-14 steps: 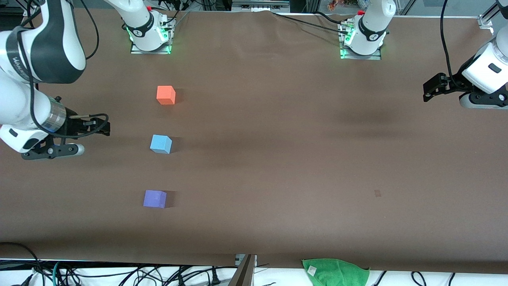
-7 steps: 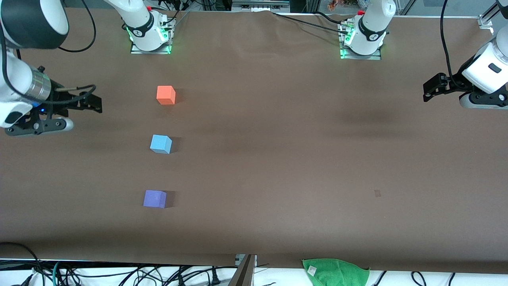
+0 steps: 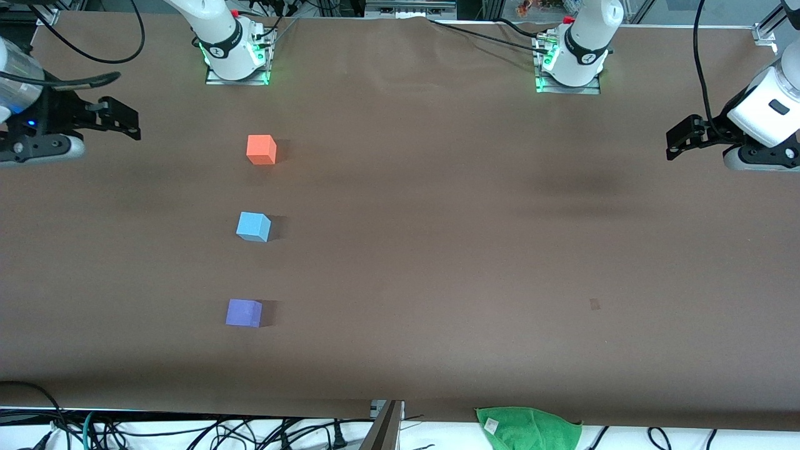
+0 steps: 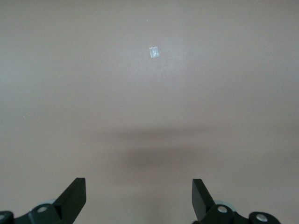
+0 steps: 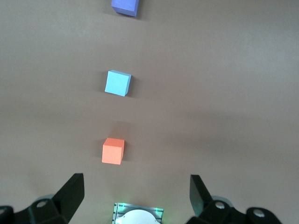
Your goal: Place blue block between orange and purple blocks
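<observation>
The three cubes stand in a line on the brown table. The orange block [image 3: 261, 149] is closest to the robots' bases and the purple block [image 3: 244, 312] is closest to the front camera. The blue block [image 3: 253, 226] stands between them, apart from both. The right wrist view shows the orange block [image 5: 113, 150], the blue block [image 5: 117, 83] and the purple block [image 5: 125, 6]. My right gripper [image 3: 122, 119] [image 5: 135, 196] is open and empty, over the table at the right arm's end, level with the orange block. My left gripper [image 3: 678, 140] [image 4: 139, 198] is open and empty, and that arm waits over the left arm's end.
A green cloth [image 3: 528, 426] lies at the table edge closest to the front camera. A small pale mark [image 3: 594, 304] [image 4: 153, 52] is on the table toward the left arm's end. The right arm's base [image 3: 234, 50] [image 5: 138, 215] and the left arm's base [image 3: 572, 59] stand at the table's robot side.
My right gripper has drawn away from beside the blue block toward the robots' side and the right arm's end. The blocks and the left arm have not moved.
</observation>
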{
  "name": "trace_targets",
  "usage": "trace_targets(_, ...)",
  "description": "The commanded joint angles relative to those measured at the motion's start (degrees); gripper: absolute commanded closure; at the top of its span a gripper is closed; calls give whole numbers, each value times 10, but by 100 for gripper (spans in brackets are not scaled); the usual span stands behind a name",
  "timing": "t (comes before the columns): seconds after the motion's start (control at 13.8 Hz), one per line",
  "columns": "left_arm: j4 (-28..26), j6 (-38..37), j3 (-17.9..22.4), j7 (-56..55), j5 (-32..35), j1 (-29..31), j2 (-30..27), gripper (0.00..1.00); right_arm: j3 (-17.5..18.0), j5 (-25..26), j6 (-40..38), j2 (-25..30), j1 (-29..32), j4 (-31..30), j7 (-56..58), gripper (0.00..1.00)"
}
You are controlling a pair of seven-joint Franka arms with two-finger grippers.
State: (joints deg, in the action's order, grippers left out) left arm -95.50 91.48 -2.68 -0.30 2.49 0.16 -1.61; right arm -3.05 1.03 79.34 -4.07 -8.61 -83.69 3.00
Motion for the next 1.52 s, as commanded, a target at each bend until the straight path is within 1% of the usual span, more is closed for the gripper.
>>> trace_targets(0.0,6,-3,-1,8,9,-1,-2,0,30,5,-7,8,29,-17,4,0)
trace_targets(0.22,6,-3,0,8,8,-1,-2,0,37,1,-8,13,39,-18,-4,0)
trace_targets(0.44,5,-4,0,8,8,3,-2,0,37,2,-22,6,37,-13,-2,0)
trace_targets(1.02,5,-2,0,12,9,3,-1,0,34,9,-7,-8,40,-7,3,0)
trace_targets(1.45,6,-2,0,12,9,2,-1,0,34,9,-2,-8,39,-7,3,0)
